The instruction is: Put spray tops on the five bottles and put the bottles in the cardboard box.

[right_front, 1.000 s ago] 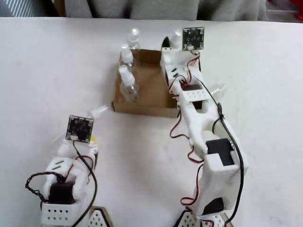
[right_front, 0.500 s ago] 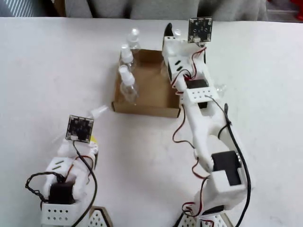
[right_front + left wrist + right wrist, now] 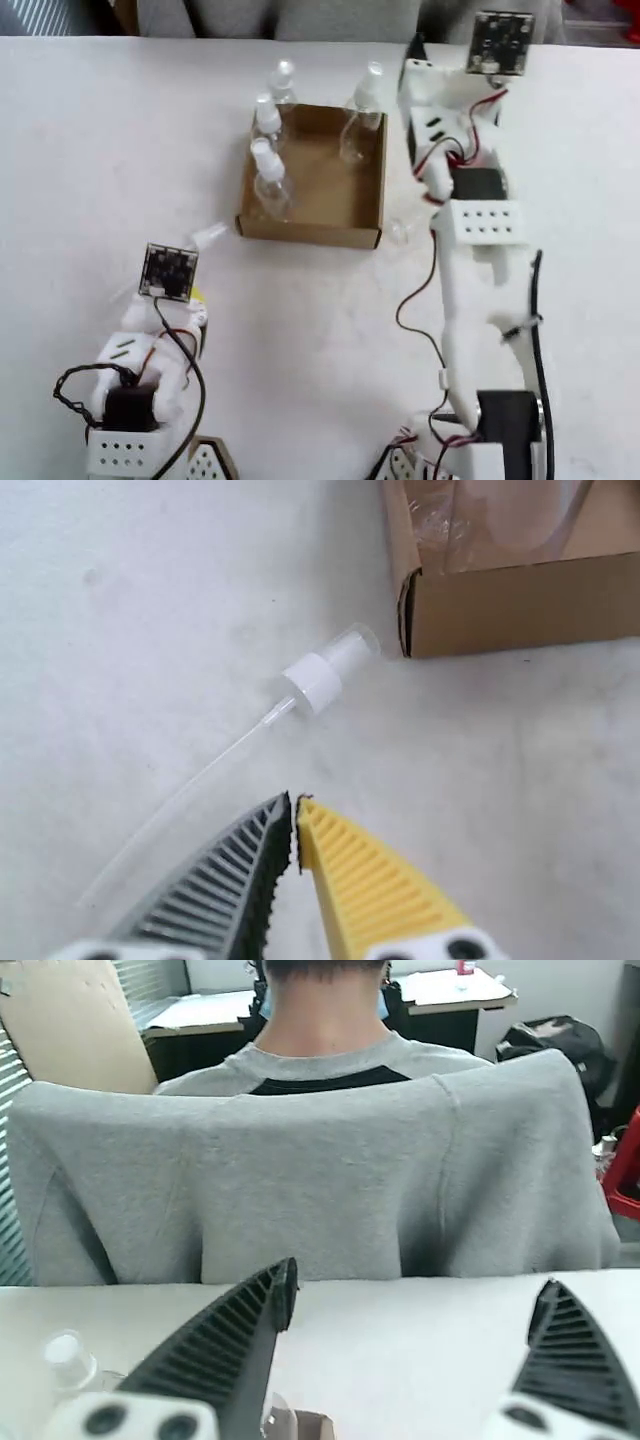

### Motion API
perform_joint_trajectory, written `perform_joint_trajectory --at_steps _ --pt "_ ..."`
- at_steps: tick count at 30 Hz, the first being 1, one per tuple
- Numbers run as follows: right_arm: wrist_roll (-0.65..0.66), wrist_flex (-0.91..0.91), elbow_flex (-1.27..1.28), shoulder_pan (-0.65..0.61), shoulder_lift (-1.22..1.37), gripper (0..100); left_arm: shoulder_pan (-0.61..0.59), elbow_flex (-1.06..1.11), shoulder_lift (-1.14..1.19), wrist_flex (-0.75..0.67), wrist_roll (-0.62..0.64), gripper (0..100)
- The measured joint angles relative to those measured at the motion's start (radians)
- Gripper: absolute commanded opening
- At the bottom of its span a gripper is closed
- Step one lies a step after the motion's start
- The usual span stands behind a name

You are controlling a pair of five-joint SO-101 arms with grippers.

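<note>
The cardboard box (image 3: 350, 236) sits mid-table. Three capped clear bottles stand along its left wall (image 3: 268, 178), (image 3: 268, 118), (image 3: 283, 80), the last at the far left corner. Another capped bottle (image 3: 358, 118) stands in the far right corner. A loose spray top (image 3: 210, 235) with a long tube lies by the box's front left corner (image 3: 500, 610), also visible as the spray top (image 3: 320, 675) in the left wrist view. My left gripper (image 3: 295, 805) is shut and empty, just short of that tube. My right gripper (image 3: 415, 1300) is open and empty, to the right of the box (image 3: 413, 55).
A small clear piece (image 3: 400, 232) lies on the table off the box's front right corner. The right arm (image 3: 480, 220) stretches along the table's right side. White tabletop (image 3: 120, 130) spreads to the left of the box. The table's far edge is close behind the right gripper.
My right gripper let go of the bottle in the box's far right corner and swung away to the right. The left arm has stayed still.
</note>
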Motion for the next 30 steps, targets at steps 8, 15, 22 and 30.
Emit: perform_joint_trajectory --at_steps 8,15,22,30 --pt "-0.041 0.37 0.0 0.12 -0.124 21.8 0.0 0.0 0.0 0.0 0.0 2" --pt "-0.054 0.6 0.0 0.18 -0.123 9.1 0.0 0.0 0.0 0.0 0.0 2" --pt "-0.054 0.692 0.0 0.192 0.043 9.1 0.0 0.0 0.0 0.0 0.0 2" --pt "-0.055 0.804 -0.11 0.183 0.272 9.2 0.0 0.0 0.0 0.0 0.0 2"
